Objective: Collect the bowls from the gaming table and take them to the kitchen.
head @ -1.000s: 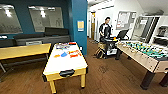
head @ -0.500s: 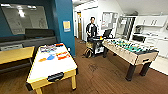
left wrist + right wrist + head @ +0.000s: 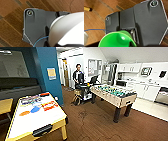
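Your green bowl is at your right gripper. You can't tell either end effector's state.

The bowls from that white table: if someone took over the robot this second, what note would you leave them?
Hands: can't tell whether either is open or shut. A green bowl shows close to the right wrist camera.
Things: the orange, blue and red shapes on the gaming table are flat markings. The kitchen lies far right, past the foosball table.
Done: bowls collected.
Left: carry the bowls to the kitchen.
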Available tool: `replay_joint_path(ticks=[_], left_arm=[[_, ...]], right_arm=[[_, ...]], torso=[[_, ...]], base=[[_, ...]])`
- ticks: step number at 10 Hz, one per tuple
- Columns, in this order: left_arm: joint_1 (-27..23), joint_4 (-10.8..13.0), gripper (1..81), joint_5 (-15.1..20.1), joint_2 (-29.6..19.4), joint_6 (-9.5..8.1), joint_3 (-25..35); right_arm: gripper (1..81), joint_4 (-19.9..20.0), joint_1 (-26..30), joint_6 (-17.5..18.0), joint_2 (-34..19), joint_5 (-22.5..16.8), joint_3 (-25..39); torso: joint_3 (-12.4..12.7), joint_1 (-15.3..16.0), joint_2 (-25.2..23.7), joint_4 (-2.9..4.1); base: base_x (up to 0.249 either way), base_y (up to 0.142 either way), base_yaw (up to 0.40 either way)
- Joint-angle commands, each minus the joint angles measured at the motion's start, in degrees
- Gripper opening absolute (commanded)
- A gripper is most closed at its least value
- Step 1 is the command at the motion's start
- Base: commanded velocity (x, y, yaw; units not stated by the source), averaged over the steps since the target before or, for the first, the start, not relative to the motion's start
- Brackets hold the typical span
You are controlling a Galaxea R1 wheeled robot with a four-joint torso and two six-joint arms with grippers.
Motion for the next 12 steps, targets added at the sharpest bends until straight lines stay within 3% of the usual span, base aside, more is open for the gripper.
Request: replay_joint_path(ticks=[1,12], left_arm=[[-2.5,-0.2,1.0,1.0,0.4,0.03,0.2],[-2.2,-0.2,1.0,0.9,0.4,0.12,0.0]], right_arm=[[1.0,-1.3,2.0,-0.2,0.1,-1.9,0.4],[1.0,-1.6,2.5,-0.2,0.2,-1.9,0.4]], torso=[[0.0,0.0,0.0,0.00],[0.0,0.0,0.0,0.00]], base=[[0.000,0.000,-0.382],[0.000,0.000,-0.382]])
